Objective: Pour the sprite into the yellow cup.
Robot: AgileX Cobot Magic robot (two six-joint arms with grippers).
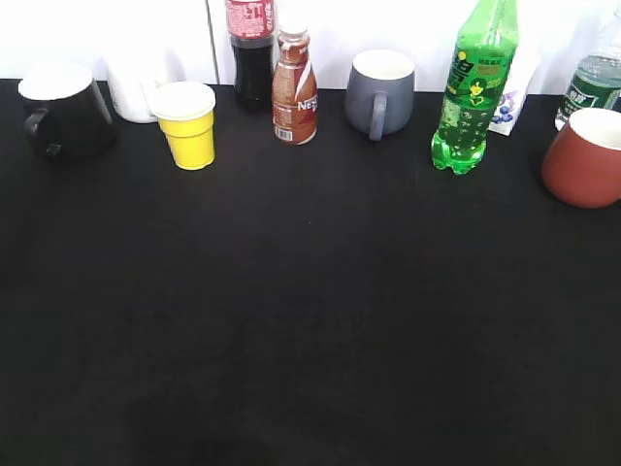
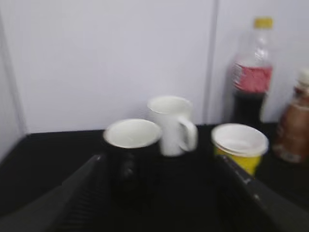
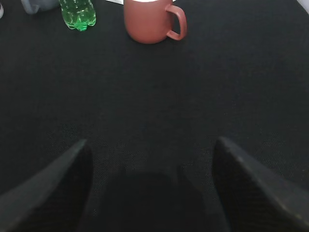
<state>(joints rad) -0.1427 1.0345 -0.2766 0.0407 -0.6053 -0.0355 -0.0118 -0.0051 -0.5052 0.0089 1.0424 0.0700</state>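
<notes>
Sprite (image 1: 474,89) stands untouched at the tabletop's (image 1: 310,320) back right; right hand (image 3: 149,159) gapes wide, empty, well short of it. Left hand (image 2: 159,193), also spread and empty, faces the black mug. Best grasp the bottle mid-body, squarely, avoiding the red-brown mug (image 3: 150,21) beside it.

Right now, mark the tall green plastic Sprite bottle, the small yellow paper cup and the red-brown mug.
tall green plastic Sprite bottle (image 1: 475,87), exterior view, on its label.
small yellow paper cup (image 1: 190,141), exterior view, on its side wall.
red-brown mug (image 3: 145,21), right wrist view, on its body.
</notes>
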